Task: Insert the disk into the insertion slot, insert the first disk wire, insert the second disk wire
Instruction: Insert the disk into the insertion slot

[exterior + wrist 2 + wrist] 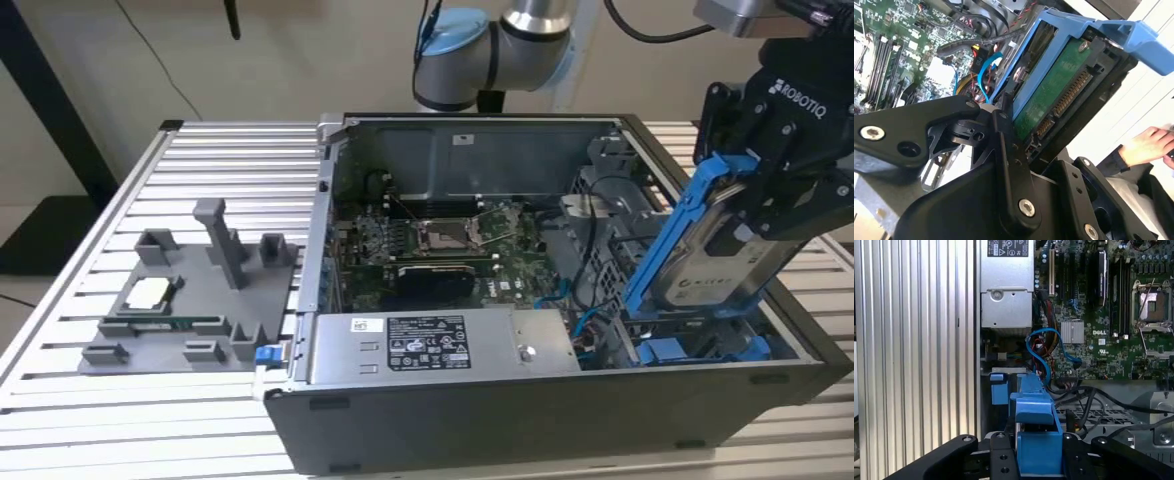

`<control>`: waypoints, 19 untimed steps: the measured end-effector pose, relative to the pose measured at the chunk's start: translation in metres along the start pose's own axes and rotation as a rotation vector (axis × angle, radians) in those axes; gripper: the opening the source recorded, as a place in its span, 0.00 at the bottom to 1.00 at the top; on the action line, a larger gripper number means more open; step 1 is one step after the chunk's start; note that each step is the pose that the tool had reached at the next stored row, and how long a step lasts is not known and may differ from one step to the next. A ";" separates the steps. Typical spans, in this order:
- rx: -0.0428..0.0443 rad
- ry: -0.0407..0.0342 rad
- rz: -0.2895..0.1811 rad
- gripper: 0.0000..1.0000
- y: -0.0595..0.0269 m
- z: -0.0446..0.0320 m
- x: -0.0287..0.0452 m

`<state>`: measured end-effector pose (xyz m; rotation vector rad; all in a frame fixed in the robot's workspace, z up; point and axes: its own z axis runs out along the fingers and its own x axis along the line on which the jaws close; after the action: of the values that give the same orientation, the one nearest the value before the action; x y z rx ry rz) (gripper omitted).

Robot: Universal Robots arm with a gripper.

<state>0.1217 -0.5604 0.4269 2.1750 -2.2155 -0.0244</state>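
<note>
Surface: ribbed metal worktop (200, 150), pale wall behind.
Computer case (534, 420): lies open on the worktop, motherboard (441, 240) facing up.
Power supply (441, 340): silver labelled box inside the case along its near wall in the exterior view.
Tray (174, 300): grey plastic fixture on the worktop, just beside the case on the exterior view's left.
Gripper (750, 205): above the case's end at the exterior view's right.
Fingers (1009, 145): pinching the disk, one on each flat side; the blue frame sits between them in the first wrist view.
Disk (714, 270): held off the worktop, tilted steeply, silver face with white label toward the exterior camera; the second wrist view shows its green circuit side and connector edge.
Disk frame (1036, 440): bright blue plastic clipped round the disk.
Insertion slot (694, 350): blue rails at the bottom of the case, right under the disk's lower end; cannot tell if they touch.
Blue cable (1046, 347): loops inside the case between the power supply and the motherboard, near the slot.
Person's hand (1146, 145): outside the case in the second wrist view, well apart from the disk.
</note>
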 end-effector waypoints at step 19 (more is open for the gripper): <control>0.0001 -0.0004 0.000 0.33 -0.0028 0.0152 0.0065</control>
<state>0.1238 -0.5672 0.4117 2.1753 -2.2156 -0.0248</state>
